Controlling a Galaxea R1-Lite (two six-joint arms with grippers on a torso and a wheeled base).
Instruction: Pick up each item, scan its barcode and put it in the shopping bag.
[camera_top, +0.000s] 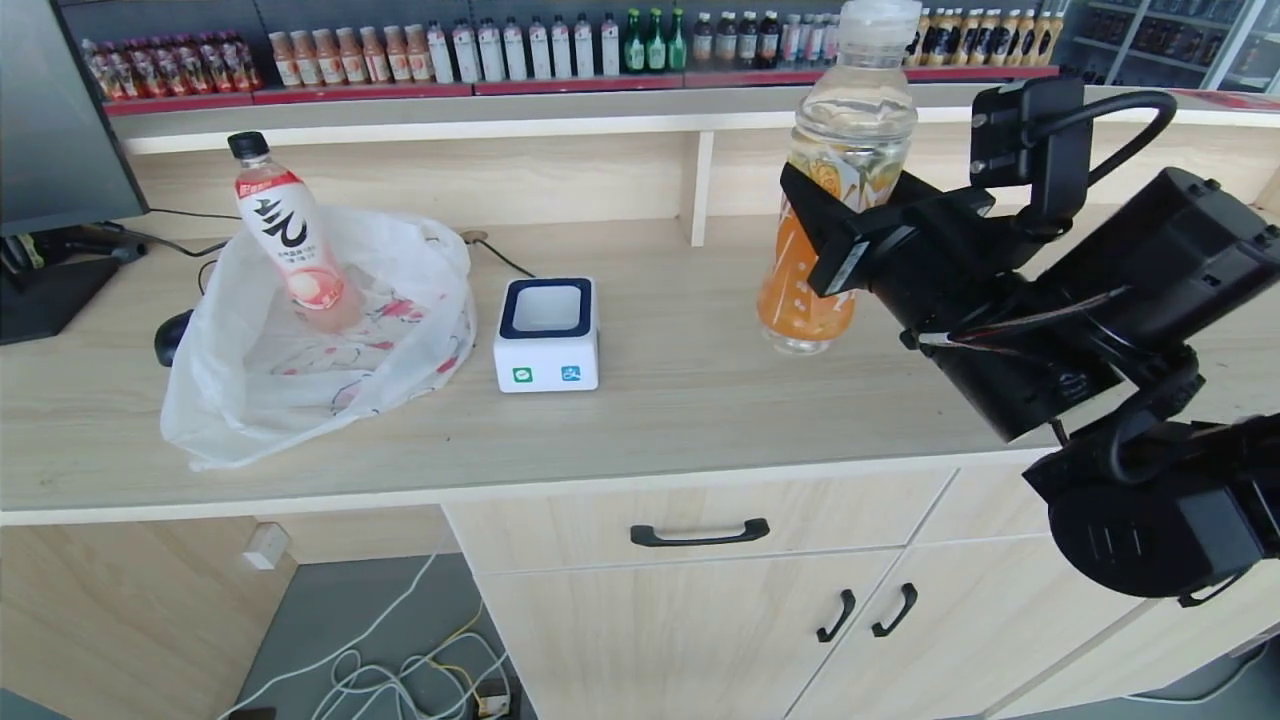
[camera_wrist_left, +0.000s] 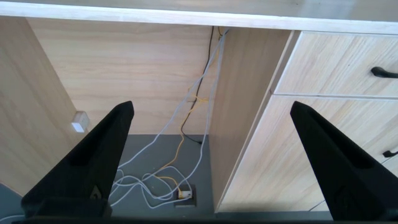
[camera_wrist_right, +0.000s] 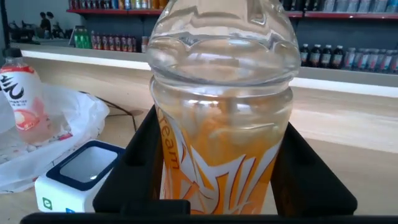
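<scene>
Orange bottle (camera_wrist_right: 221, 87) in gripper (camera_wrist_right: 221, 124) (upright)

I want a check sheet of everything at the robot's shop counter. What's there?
Surface: wooden counter, no spills seen.
Job's things: orange bottle upright; pink bottle leaning inside the shopping bag; scanner between bag and orange bottle.
Clutter: mouse and monitor at the counter's left end.
Grippers: right end effector shut on the orange bottle; left end effector open, low, facing the cabinet.
Cables: loose wires on the floor; one cord behind the scanner.
Surroundings: shelves of bottles behind; drawers below.
</scene>
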